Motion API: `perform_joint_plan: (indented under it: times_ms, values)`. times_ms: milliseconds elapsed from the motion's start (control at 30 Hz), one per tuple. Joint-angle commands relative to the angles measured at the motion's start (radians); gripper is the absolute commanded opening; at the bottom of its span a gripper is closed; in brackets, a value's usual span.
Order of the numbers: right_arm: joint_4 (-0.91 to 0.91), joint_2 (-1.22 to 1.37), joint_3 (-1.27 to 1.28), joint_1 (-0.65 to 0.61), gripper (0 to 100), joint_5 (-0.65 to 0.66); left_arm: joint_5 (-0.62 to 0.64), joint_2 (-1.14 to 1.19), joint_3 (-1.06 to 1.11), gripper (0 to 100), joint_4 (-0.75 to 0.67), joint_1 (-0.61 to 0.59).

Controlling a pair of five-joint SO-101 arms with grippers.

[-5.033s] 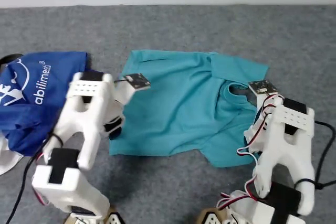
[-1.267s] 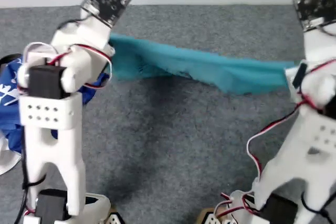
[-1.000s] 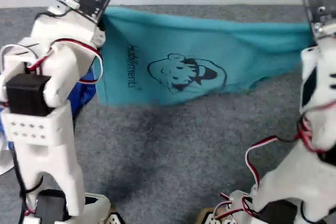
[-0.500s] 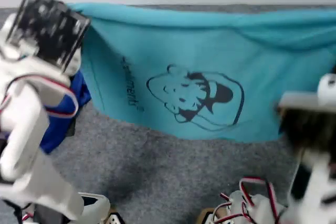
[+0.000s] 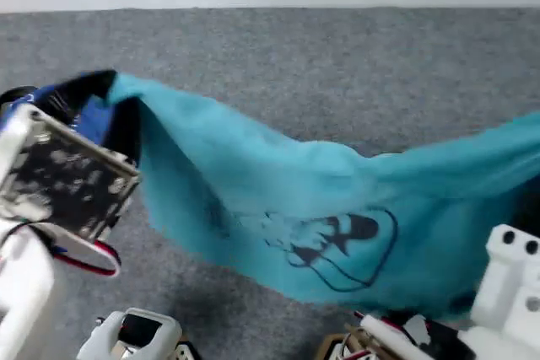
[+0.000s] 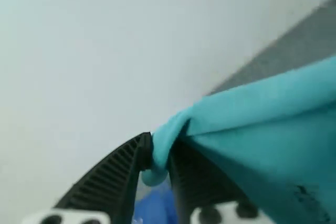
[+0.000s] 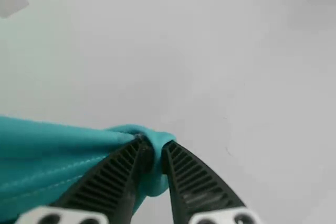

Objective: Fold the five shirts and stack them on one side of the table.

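A teal shirt [image 5: 321, 217] with a dark cartoon print hangs stretched in the air above the grey table, its printed side up in the high view. My left gripper [image 6: 157, 153] is shut on a bunched edge of the teal shirt [image 6: 262, 114], pointing nearly level toward the pale wall. My right gripper [image 7: 152, 156] is shut on another pinched edge of the teal shirt [image 7: 47, 156]. In the high view the left arm's wrist board [image 5: 63, 179] rises at the left and the right arm's white body [image 5: 506, 292] stands at the lower right. A blue shirt [image 5: 84, 115] lies behind the left arm.
The grey carpeted table [image 5: 337, 73] stretches to the pale wall at the back. The arm bases [image 5: 135, 339] sit at the near edge.
Both arms lifted the teal shirt off the table, spread it between them, then swung it toward the near edge. It now hangs high above the table.
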Motion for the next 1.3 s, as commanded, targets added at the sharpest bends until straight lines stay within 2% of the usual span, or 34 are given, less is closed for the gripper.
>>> perform_joint_plan:
  times_ms: [0, 100, 333, 500, 633, 800, 1000, 1267]
  values:
    - [0.038, 0.039, 0.084, 0.013, 0.9, -0.006, -0.008, -0.026, 0.186, 1, -0.025, 0.009]
    - [0.038, 0.067, 0.227, 0.013, 0.9, -0.041, -0.008, -0.025, 0.332, 1, -0.13, 0.009]
    - [-0.031, 0.156, 0.618, 0.007, 0.9, -0.048, -0.009, 0.072, 0.673, 1, -0.506, 0.009]
    - [-0.243, 0.252, 0.853, 0.007, 0.9, -0.048, -0.014, 0.278, 0.688, 1, -0.7, 0.008]
    - [-0.483, 0.351, 0.988, 0.005, 0.9, -0.048, -0.068, 0.445, 0.67, 1, -0.835, -0.017]
    - [-0.727, 0.498, 1.025, 0.005, 0.9, -0.048, -0.095, 0.664, 0.492, 1, -0.855, -0.071]
    - [-0.967, 0.633, 1.025, 0.012, 0.9, -0.046, -0.117, 0.934, 0.157, 1, -0.838, -0.087]
    - [-1.218, 0.74, 1.025, -0.016, 0.9, -0.041, -0.184, 1.278, -0.39, 1, -0.66, -0.083]
